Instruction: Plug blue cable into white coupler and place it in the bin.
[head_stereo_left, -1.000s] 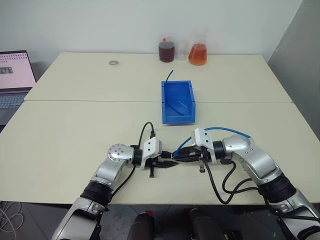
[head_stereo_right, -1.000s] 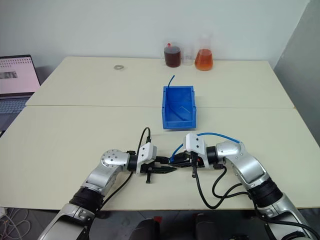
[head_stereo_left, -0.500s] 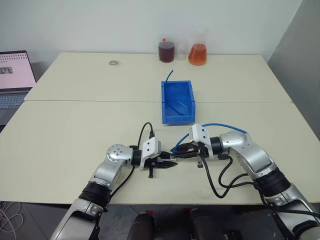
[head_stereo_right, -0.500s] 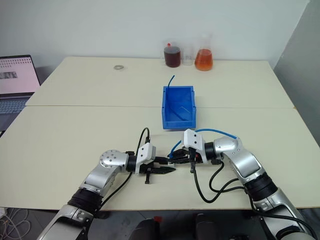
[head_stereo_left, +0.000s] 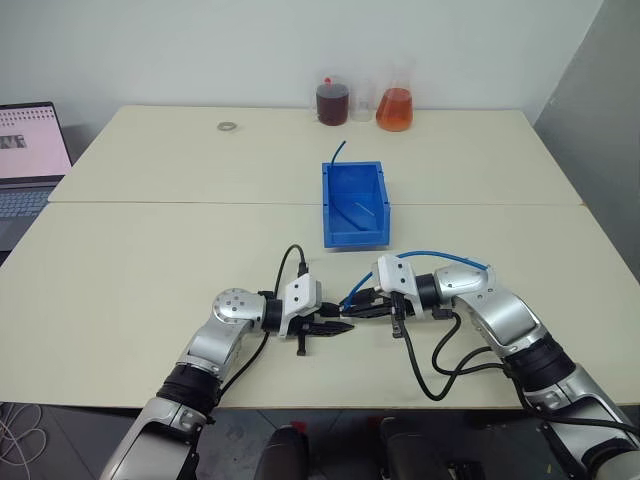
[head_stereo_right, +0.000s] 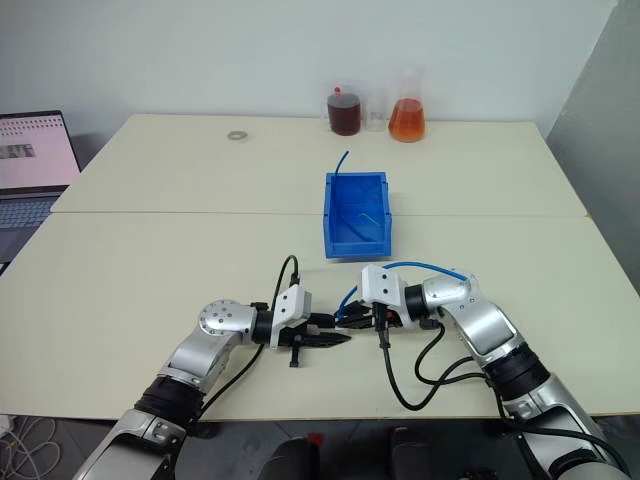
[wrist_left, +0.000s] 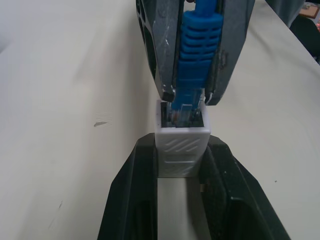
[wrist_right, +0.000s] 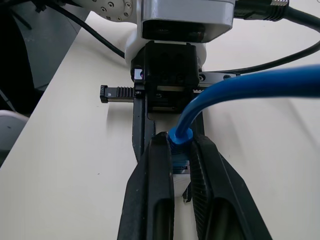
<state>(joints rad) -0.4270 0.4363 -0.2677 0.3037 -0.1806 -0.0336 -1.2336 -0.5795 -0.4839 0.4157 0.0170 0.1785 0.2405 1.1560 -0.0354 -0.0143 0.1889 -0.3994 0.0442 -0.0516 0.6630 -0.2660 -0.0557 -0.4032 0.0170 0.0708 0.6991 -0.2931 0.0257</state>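
The white coupler (wrist_left: 182, 150) sits clamped between the fingers of my left gripper (wrist_left: 181, 142), just above the table's near edge. My right gripper (wrist_right: 180, 139) faces it tip to tip and is shut on the ribbed boot of the blue cable (wrist_left: 197, 65). The cable's clear plug tip sits in the mouth of the coupler's socket. From there the cable (head_stereo_left: 440, 256) arcs back over my right wrist. In the head views the left gripper (head_stereo_left: 338, 326) and right gripper (head_stereo_left: 352, 309) meet in front of the blue bin (head_stereo_left: 355, 238), which stands further back at mid-table.
Another thin blue cable end (head_stereo_left: 340, 150) sticks up from the bin's far side. Two flasks of dark and orange liquid (head_stereo_left: 333, 100) (head_stereo_left: 395, 108) stand at the table's far edge. A small metal ring (head_stereo_left: 227, 126) lies far left, and a laptop (head_stereo_left: 30, 150) sits off to the left.
My right wrist has rolled slightly with the cable in its grip, and its arm has drawn in a little toward the left gripper. The left arm and the coupler have stayed put.
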